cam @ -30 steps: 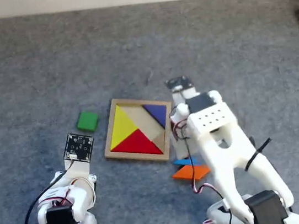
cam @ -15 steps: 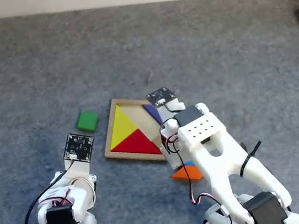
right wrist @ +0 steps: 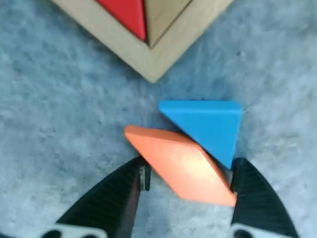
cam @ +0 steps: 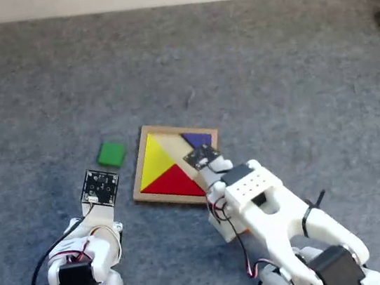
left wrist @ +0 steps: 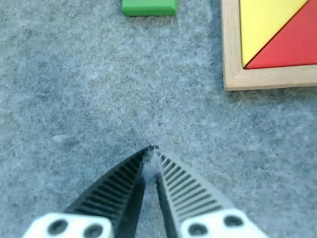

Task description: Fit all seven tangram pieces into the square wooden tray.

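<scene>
Three pieces in the square wooden tray point(cam: 140, 172), high view: yellow triangle point(cam: 153, 160) on the side toward the green square, red triangle point(cam: 174, 181) along the near edge, purple triangle point(cam: 197, 138) in the far corner. Yellow and red touching along one seam. Bare wood between purple and red. Green square point(cam: 111, 153) flat on the grey carpet point(cam: 270, 60), just beside the tray's outer edge, apart from it. Left arm point(cam: 87, 263) low at the near edge of the view, wrist short of the green square. Right arm point(cam: 254, 194) across the tray's near corner, covering part of it.

Left wrist view: left gripper point(left wrist: 151, 161) with ribbed fingers pressed together at the tips, nothing between them, over bare carpet. Green square well ahead of the tips. Tray corner off to one side, yellow and red seated inside it.

Right wrist view: right gripper point(right wrist: 190, 173) spread wide, one dark finger on each side of the orange parallelogram point(right wrist: 183, 166). Contact with the fingers impossible to tell. Orange parallelogram on the carpet outside the tray, touching the blue triangle point(right wrist: 208, 124) and apparently lapping over its edge. Blue triangle between the parallelogram and the tray corner, near the corner but apart from it. Red tip and bare wood inside that corner.
</scene>
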`<act>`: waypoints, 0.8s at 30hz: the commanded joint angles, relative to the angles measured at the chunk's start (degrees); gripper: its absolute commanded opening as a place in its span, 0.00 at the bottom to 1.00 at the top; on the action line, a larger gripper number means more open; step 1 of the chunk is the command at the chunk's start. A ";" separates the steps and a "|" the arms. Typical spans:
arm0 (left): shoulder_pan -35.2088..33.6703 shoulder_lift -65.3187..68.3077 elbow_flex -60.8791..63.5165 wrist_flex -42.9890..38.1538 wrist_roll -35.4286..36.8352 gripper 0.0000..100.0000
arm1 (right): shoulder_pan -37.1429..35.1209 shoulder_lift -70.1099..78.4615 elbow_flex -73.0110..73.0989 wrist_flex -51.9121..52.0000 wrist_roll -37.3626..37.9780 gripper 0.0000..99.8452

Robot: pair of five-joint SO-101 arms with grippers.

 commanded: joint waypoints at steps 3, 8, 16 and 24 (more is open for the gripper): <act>-0.66 -0.40 1.01 0.18 0.18 0.00 | -0.48 -1.89 2.68 -4.26 0.62 0.26; -0.66 -0.40 1.01 0.18 0.18 0.00 | -0.48 -2.42 3.12 -4.09 0.62 0.19; -0.66 -0.40 1.01 0.18 0.18 0.00 | -0.48 -2.51 2.59 -4.00 0.62 0.03; -0.66 -0.40 1.01 0.18 0.18 0.00 | -0.84 -2.68 -1.63 6.90 0.62 0.03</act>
